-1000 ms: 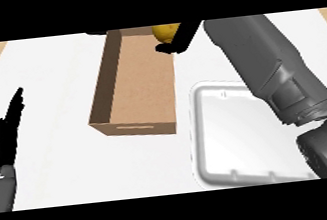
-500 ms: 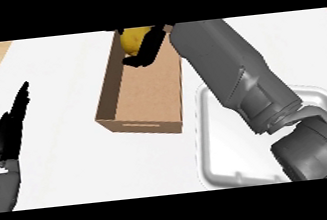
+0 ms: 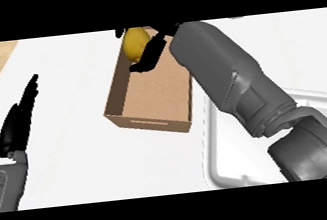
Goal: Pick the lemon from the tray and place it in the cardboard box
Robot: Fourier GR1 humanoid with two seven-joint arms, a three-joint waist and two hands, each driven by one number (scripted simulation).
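Yellow shows at the top centre of the frame, where the lemon [image 3: 136, 43] sits inside the black fingers of the right hand [image 3: 150, 53]. Those fingers curl round the fruit and cover its right side and lower edge, so only its left face is plain to see. The hand's upper part is cut off by the frame's top edge. The lemon is over the far end of the cardboard box [image 3: 150, 96], and it is held up above the box, well off the box floor.

The right forearm [image 3: 226, 77] is a thick grey limb running from the lower right up to the top centre; it lies across the box's right wall and hides that wall's far part. It also covers a good share of the white tray [image 3: 228, 163] in the lower right, whose left rim and lower left corner remain visible.

The box is open at the top, brown inside, with a slot in its near wall. At the left edge the left hand [image 3: 21, 122] rests with fingers straight and together, pointing up, well apart from the box. The tabletop [image 3: 75, 161] is white, with a strip of wood tone at the upper left.
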